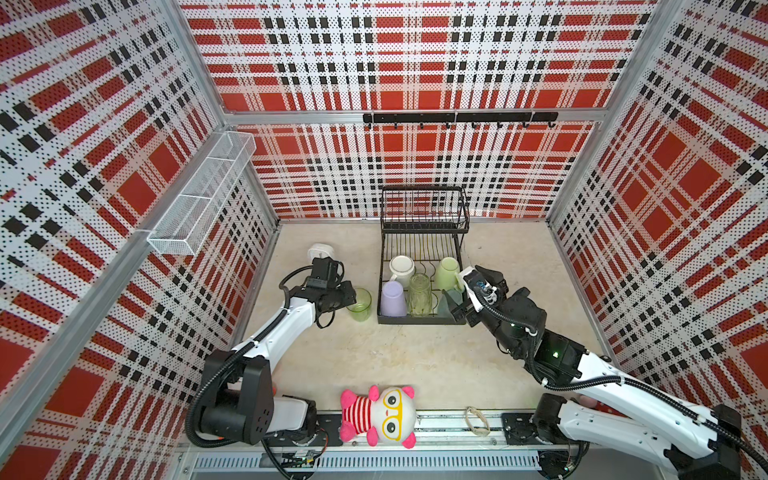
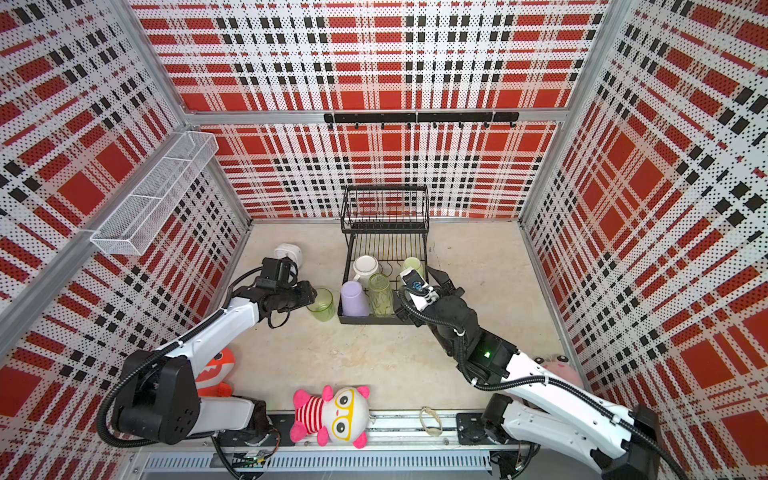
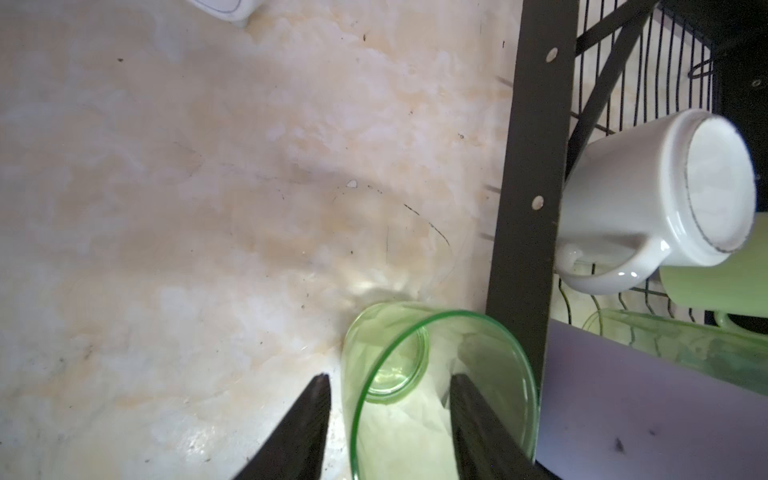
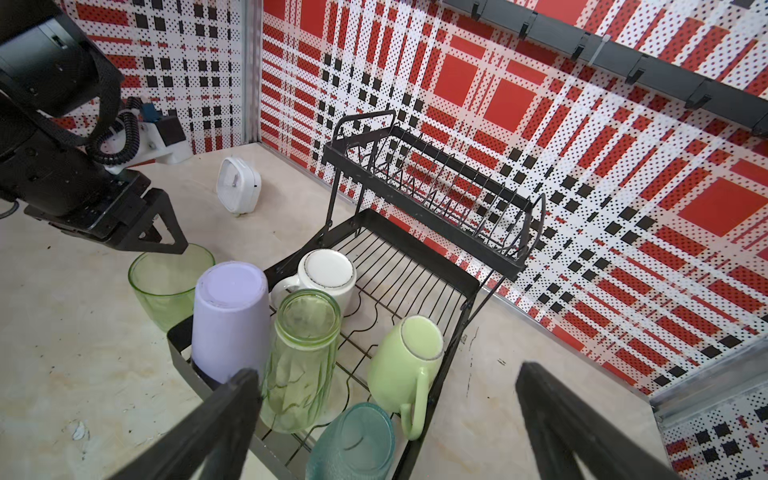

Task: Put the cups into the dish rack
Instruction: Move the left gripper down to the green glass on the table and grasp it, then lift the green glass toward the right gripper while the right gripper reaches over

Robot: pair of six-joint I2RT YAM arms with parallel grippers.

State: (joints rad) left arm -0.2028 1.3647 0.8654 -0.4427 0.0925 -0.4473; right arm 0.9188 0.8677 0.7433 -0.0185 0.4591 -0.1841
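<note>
Inspection proceeds from the left. A white clock (image 1: 321,251) stands on the table (image 1: 374,357) near the left wall and is not part of the load. In front of it, the left arm (image 1: 286,320) reaches forward from its base at the near edge, forearm angled toward the rack and wrist bent down. The left end effector (image 3: 389,378) is partly open and straddles the near wall of a clear green tumbler (image 1: 360,305), with one finger outside the rim and one inside. A gap shows beside the outer finger, so no grip is confirmed. This tumbler stands upright, mouth up, on the table just left of the dish rack (image 1: 419,320), and it is the only cup outside the rack. On the lower tier, base up, are a lavender tumbler (image 1: 393,298), a white mug (image 1: 401,268), a ribbed green tumbler (image 1: 419,295) and a pale green mug (image 1: 446,272). A teal cup (image 4: 353,440) sits at the near right corner of the tier; its attitude is harder to read. The right arm (image 1: 602,374) extends diagonally from the near right, wrist nearly level over that corner. The right end effector (image 4: 388,372) is spread wide and holds nothing. Assessment: the step in hand is the pickup of the sixth cup. The next move calls for closing firmly on the thin wall, lifting clear of the rack's side bar, inverting the cup, and setting it in free space behind the loaded cups.
</note>
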